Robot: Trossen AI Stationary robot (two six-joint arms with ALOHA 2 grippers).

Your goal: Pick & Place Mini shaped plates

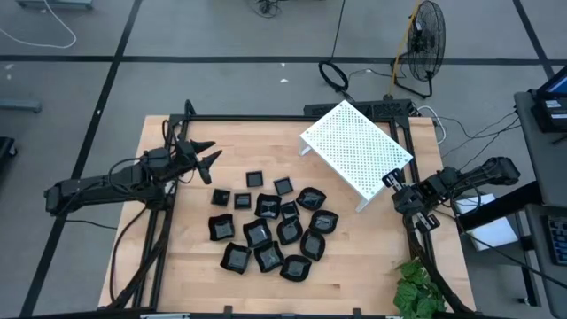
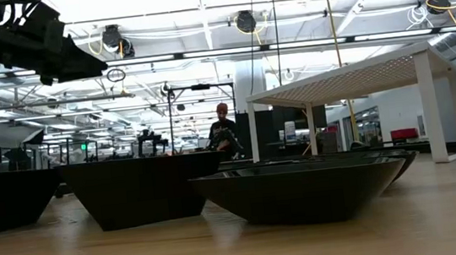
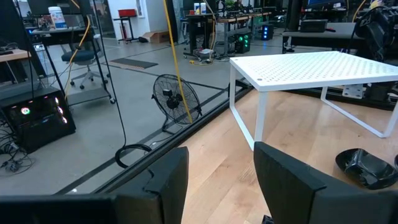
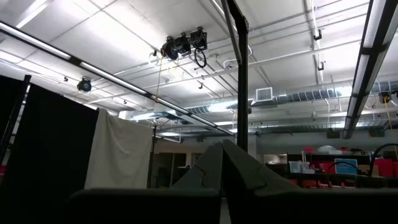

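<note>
Several mini shaped plates (image 1: 266, 226), small glossy black dishes, lie bunched on the wooden table's middle, resting on their bases; in the low view three loom close (image 2: 302, 189). My left gripper (image 1: 209, 160) hangs open above the table's left part, left of the plates and holding nothing. Its wrist view shows the gap between its fingers (image 3: 221, 186) and one plate (image 3: 367, 168) farther off. My right gripper (image 1: 393, 182) is shut and tilted upward at the right, beside the white rack's near right corner; its shut fingers (image 4: 225, 165) point toward the ceiling.
A white perforated rack (image 1: 357, 146) on legs stands at the table's back right (image 2: 359, 80). A green plant (image 1: 416, 288) sits at the near right corner. Black frame rails (image 1: 159, 221) run along the table's left and right sides. A person (image 2: 224, 134) stands far behind.
</note>
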